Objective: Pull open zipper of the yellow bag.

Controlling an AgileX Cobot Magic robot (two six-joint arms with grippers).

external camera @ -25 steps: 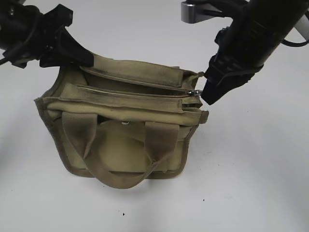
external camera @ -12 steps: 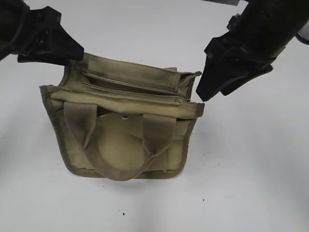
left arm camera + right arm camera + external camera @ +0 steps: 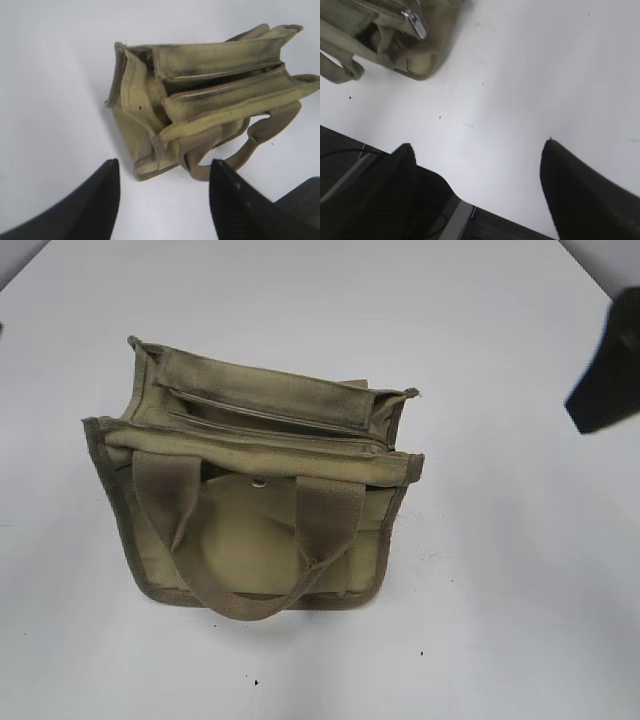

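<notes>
Item: yellow bag (image 3: 250,500), standing alone on the table (image 3: 500,620), zipper (image 3: 220,80) looking parted. My left gripper (image 3: 165,200) and right gripper (image 3: 475,185): jaws spread, empty, clear of it, so I judge the pull finished.

matt canvas yellow bag (image 3: 250,540), shiny metal zipper (image 3: 415,23)

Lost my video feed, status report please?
Both end effectors open, empty, clear of bag. Zipper on top, pull tab at one end. Nothing in the way.
</notes>
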